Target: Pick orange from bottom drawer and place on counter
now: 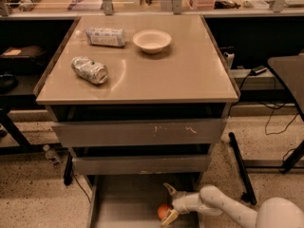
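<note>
You've got the gripper (169, 204) down in the bottom drawer (121, 204), by its right edge. Claw is released: two pale fingers spread wide, one pointing toward the cabinet, the other, w/ a tan tip, toward the drawer's front. The orange (163, 211), small, round and smooth, sits on the flat grey floor btwn them, close to the tan-tipped finger; can't tell if they touch. The white rounded arm (228, 207) comes in from the right. Above are two wider grey drawers (137, 133) w/ scuffed fronts. The glossy tan counter (190, 75) carries a round white bowl (152, 41) near the back edge, a silvery cylinder (105, 36) at back left, and a crumpled can (90, 70) lying by the left edge.
</note>
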You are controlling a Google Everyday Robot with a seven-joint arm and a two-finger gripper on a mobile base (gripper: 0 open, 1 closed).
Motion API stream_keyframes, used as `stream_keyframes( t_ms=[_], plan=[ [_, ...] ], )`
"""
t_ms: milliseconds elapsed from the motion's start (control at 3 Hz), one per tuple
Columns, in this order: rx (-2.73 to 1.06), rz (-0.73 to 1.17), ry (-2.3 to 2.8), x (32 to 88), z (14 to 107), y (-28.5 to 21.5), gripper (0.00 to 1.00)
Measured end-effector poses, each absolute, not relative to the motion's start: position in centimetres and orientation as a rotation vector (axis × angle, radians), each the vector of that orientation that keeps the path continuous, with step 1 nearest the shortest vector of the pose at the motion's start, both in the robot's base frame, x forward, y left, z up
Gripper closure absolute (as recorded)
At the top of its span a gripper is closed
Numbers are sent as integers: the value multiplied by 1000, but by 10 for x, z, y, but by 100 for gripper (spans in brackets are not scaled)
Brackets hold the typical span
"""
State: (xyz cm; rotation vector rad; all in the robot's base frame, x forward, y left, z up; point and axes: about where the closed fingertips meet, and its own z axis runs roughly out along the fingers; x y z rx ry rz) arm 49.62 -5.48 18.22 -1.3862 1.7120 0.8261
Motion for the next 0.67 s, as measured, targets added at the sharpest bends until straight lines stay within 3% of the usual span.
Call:
stream_keyframes(
  t_ms=[667],
  plan=[
    [-1486, 873, 1779, 472, 128, -67, 0]
  ],
)
